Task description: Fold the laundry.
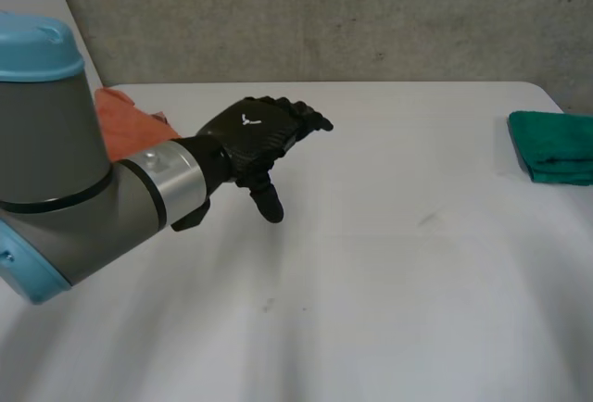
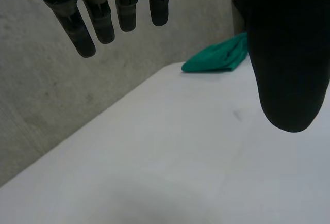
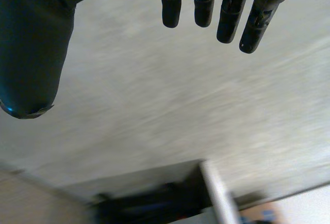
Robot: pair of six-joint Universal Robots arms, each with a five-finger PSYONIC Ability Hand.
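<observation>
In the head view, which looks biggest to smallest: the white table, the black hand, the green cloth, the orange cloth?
Biggest: white table.
Then: black left hand, though nearer the camera.
Last: folded green cloth and orange cloth; they look alike, neither shows whole.

- the bench (image 1: pixel 389 282) carries everything, with a wall (image 1: pixel 371 13) behind it at 12
- left robot hand (image 1: pixel 255 138) is over the bench, toward 10 from its middle
- folded cloth (image 1: pixel 554 147) sits at the hand's 3 o'clock, well apart, by the bench edge
- crumpled cloth (image 1: pixel 125 115) lies at the hand's 9, partly behind the left arm (image 1: pixel 74 180)
</observation>
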